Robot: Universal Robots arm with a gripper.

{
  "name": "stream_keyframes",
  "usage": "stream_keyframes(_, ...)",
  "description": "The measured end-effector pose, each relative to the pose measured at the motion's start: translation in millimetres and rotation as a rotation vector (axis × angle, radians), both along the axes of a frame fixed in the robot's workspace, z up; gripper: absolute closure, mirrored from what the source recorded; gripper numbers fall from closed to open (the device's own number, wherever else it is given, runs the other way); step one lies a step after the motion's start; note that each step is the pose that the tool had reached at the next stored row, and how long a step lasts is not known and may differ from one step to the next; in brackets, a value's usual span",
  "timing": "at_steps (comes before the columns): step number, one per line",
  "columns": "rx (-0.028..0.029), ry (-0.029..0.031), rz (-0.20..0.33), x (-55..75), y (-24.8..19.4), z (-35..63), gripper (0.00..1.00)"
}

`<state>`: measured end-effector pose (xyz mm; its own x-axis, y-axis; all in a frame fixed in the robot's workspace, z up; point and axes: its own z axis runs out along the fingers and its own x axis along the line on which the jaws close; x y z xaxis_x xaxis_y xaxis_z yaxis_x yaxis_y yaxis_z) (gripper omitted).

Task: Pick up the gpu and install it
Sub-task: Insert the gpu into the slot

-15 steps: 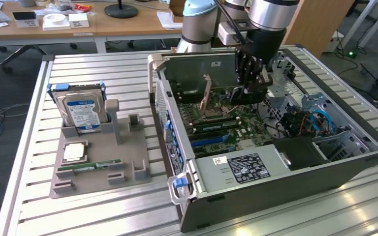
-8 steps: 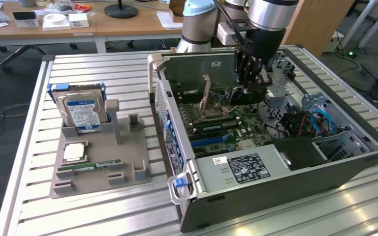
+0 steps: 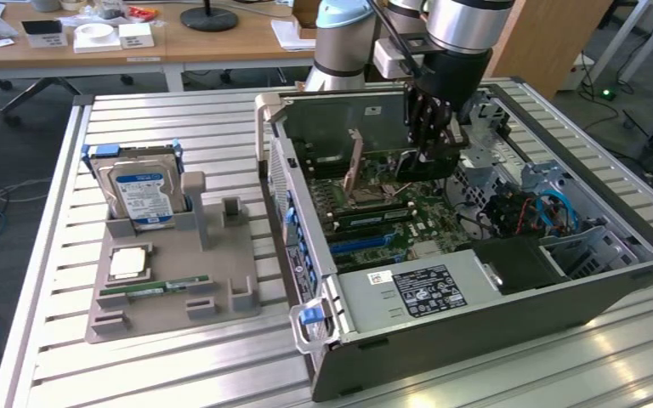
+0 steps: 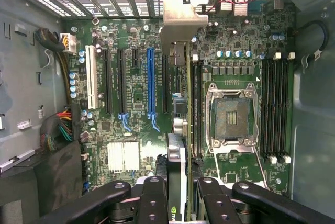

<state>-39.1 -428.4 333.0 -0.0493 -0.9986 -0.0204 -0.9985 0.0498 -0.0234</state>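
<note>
Gripper (image 3: 428, 149) jaws closed on the gpu (image 4: 176, 156), card edge-on between them, motherboard (image 4: 136, 93) directly beneath the jaws.

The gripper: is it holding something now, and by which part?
Yes. The gripper holds the gpu edge-on, its fingers clamping the two flat faces, away from the silver bracket.

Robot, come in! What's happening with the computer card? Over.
Gripper shut on the gpu. Card held edge-on over the motherboard, inside the case; cannot tell if seated. Cable bundle off to the side, apart from the card.
</note>
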Motion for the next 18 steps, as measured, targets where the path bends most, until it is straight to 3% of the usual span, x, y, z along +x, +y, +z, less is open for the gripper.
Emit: stream_keyframes(18,-0.0001,0.0001,0.000,0.0,0.0,-3.0,0.73)
